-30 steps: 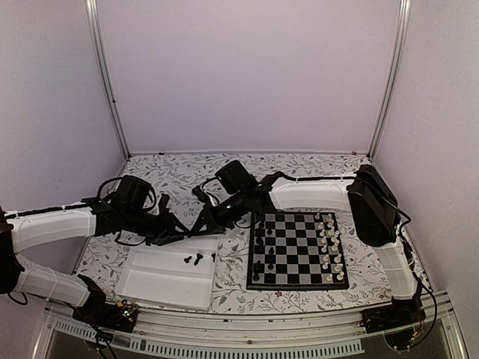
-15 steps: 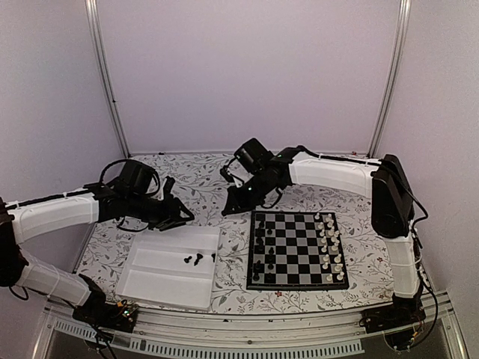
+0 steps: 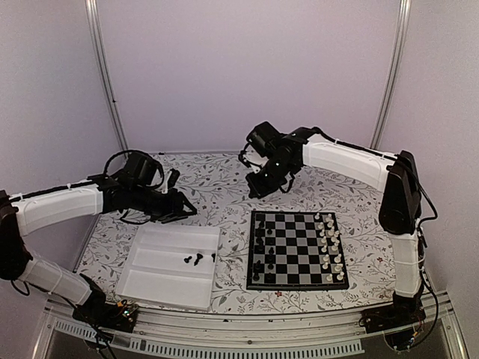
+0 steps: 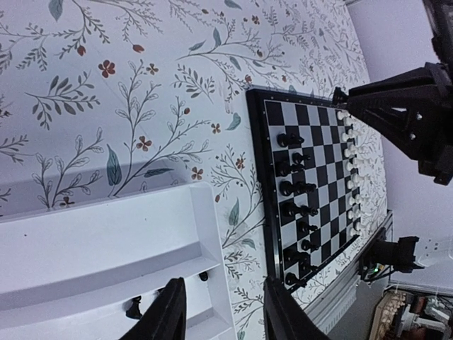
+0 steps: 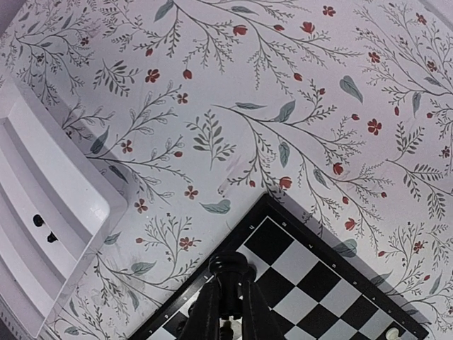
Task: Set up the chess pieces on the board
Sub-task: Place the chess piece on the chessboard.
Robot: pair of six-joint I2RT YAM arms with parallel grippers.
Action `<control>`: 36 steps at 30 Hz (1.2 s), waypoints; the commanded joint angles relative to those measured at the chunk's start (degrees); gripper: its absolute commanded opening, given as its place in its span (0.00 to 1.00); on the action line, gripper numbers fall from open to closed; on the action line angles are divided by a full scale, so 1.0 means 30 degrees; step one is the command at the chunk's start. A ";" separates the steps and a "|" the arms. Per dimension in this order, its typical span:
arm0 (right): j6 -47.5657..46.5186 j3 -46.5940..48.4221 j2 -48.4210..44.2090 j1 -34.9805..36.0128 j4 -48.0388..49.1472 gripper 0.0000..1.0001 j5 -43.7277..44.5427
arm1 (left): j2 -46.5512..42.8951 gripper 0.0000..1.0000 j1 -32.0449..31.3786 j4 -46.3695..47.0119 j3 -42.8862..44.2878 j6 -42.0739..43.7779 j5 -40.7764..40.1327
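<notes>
The chequered board (image 3: 296, 249) lies at the front right, with black chess pieces (image 3: 260, 250) along its left side and white ones (image 3: 329, 247) on its right. My right gripper (image 3: 258, 188) hangs above the table just behind the board's far left corner, shut on a black chess piece (image 5: 233, 273) seen between its fingers in the right wrist view. My left gripper (image 3: 187, 212) is open and empty above the tray's far edge. Three loose black pieces (image 3: 196, 259) lie in the tray; all three show in the left wrist view (image 4: 133, 308).
The white shallow tray (image 3: 157, 280) sits at the front left, left of the board. The table has a floral cloth (image 3: 217, 179). Metal frame posts stand at the back corners, and a rail runs along the near edge.
My right gripper has lifted out of the tray area and swung right and back, carrying a black piece. My left gripper has risen a little and drawn back from the tray.
</notes>
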 commanded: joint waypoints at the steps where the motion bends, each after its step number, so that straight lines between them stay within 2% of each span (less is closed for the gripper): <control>1: -0.0523 0.0444 0.0872 -0.0439 -0.1202 0.06 0.0737 | 0.0239 0.40 0.0219 -0.0348 0.0581 0.0535 -0.0126; 11: -0.1202 0.0459 0.2028 -0.0641 -0.1412 0.06 0.0343 | -0.0196 0.39 0.0208 -0.0506 0.0172 0.0433 -0.0175; 17: -0.1293 0.0370 0.2653 -0.0922 -0.1226 0.06 -0.0846 | -0.0538 0.39 0.0217 -0.0582 -0.0091 0.0322 -0.0319; 36: -0.1556 0.0499 0.3527 -0.0962 -0.1121 0.06 -0.0967 | -0.1267 0.38 0.0208 -0.0210 -0.0874 -0.0447 -0.0252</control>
